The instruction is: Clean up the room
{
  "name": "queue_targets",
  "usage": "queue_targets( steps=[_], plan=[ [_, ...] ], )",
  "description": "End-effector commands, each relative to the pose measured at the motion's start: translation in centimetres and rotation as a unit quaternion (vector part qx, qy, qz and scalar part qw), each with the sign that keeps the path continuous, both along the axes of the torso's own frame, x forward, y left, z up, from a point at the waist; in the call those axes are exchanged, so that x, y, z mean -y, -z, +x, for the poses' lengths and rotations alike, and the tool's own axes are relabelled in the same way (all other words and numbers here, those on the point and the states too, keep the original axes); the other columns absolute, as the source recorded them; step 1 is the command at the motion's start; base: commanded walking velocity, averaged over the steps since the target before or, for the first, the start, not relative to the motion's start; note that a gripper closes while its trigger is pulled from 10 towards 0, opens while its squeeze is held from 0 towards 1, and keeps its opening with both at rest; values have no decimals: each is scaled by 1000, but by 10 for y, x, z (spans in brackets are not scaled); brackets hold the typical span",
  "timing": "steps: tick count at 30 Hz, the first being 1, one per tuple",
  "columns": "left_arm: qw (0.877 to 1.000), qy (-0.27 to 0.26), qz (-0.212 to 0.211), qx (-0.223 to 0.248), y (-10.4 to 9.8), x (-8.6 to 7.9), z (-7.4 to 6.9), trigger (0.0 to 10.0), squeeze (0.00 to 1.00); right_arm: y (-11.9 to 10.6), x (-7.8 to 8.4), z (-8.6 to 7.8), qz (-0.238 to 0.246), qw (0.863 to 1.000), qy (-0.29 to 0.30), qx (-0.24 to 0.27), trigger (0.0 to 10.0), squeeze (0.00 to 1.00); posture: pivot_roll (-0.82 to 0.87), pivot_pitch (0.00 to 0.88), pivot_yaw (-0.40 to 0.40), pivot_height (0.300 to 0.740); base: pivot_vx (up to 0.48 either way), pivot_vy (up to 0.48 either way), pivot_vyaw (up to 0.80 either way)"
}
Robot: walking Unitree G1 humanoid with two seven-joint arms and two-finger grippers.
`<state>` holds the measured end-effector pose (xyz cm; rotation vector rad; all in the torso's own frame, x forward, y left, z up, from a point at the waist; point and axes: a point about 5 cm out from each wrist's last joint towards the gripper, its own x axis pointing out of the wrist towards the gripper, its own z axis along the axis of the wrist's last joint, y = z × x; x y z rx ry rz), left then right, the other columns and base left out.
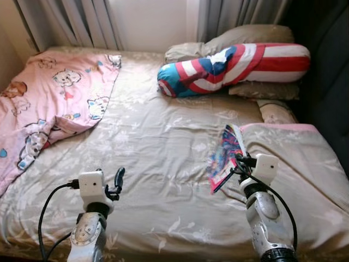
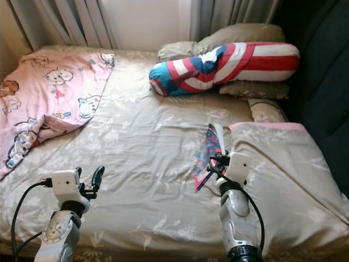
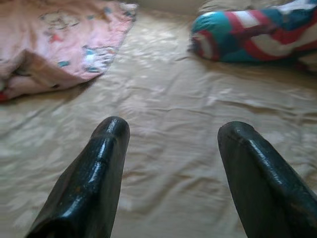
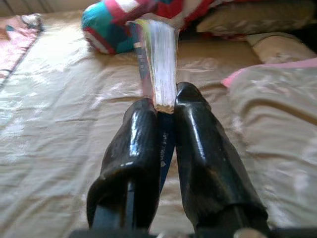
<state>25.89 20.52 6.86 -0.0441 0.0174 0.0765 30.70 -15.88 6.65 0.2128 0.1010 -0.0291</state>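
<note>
Overhead: right gripper (image 4: 166,106) clamps book (image 1: 224,155) above beige bed (image 1: 152,164); left gripper (image 3: 171,136) wide.

A bed (image 1: 163,164) takes up most of the room, covered by a beige sheet with a faint pale flower pattern, wrinkled across its middle. Along the far side of the bed hang grey pleated curtains (image 1: 76,22), parted around a bright pale wall (image 1: 152,22) from which daylight falls onto the sheet. Beige pillows (image 1: 245,35) lie against the head of the bed near its far right corner. A dark, shadowed surface (image 1: 327,71) stands just beside the bed along its right edge. A strip of cream wall (image 1: 11,49) borders the bed's far left corner.
</note>
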Motion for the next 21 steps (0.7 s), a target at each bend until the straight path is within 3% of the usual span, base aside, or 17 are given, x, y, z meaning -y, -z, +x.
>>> queue_targets(
  steps=[1,21],
  plan=[
    [1000,2,-3,-1,0,2,0,10000,0,-7,0,2,-3,1000,-4,21,10000,0,6,96,-39,740,0,0,0],
    [1000,9,-4,6,-3,5,1,10000,0,-8,-1,2,0,1000,-4,30,10000,0,3,85,-34,740,0,0,0]
  ],
)
